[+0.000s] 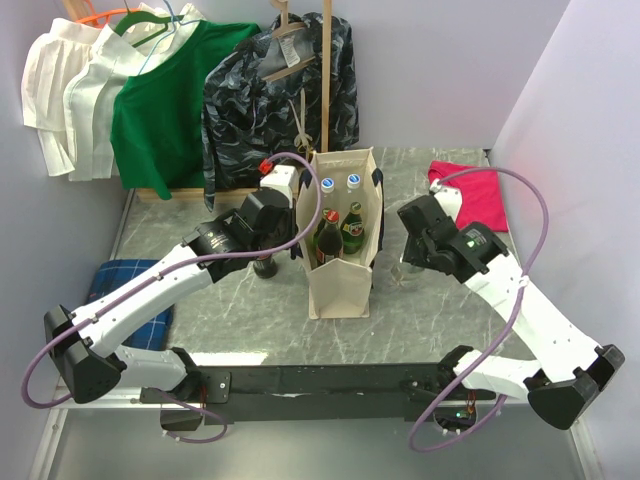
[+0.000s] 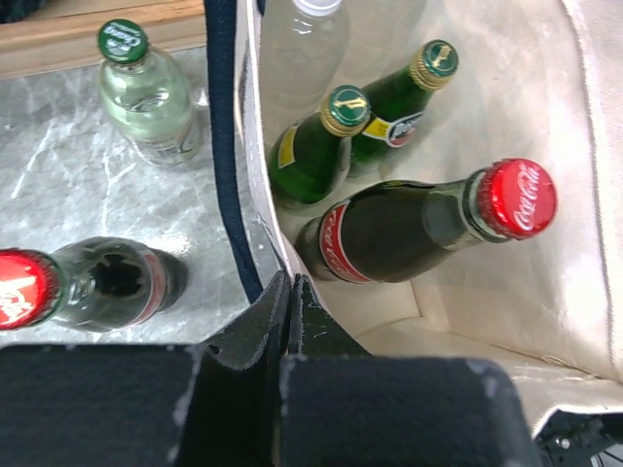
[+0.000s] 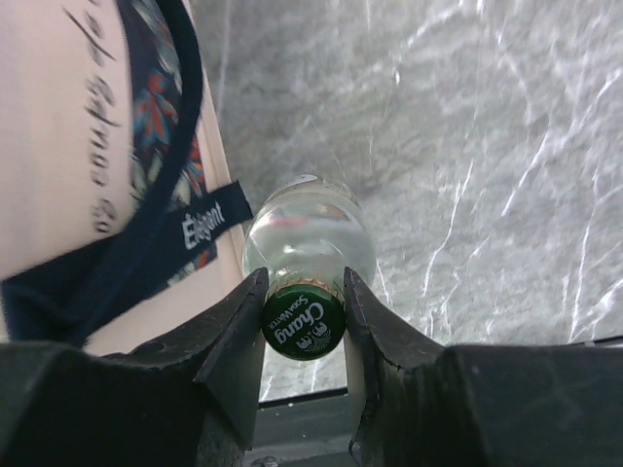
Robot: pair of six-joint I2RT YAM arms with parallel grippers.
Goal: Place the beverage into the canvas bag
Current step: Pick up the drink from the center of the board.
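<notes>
My right gripper (image 3: 304, 287) holds a clear glass soda bottle with a green cap (image 3: 307, 229) at the cap, one finger on each side. The bottle is outside the tall cream canvas bag with navy handles (image 1: 340, 285), just beside its right wall. One navy handle (image 3: 146, 253) hangs close to the bottle. To the right of the bottle the grey marbled table (image 1: 250, 320) is open.

My left gripper (image 2: 289, 292) is closed, and it seems to pinch the left rim of the bag.

Inside the bag a dark cola bottle with a red cap (image 2: 399, 229) leans, with two green glass bottles (image 2: 311, 156) behind it. The near end of the bag floor shows bare cloth. Left of the bag stand a dark red-capped bottle (image 2: 97, 287) and a clear green-capped bottle (image 2: 146, 97).
</notes>
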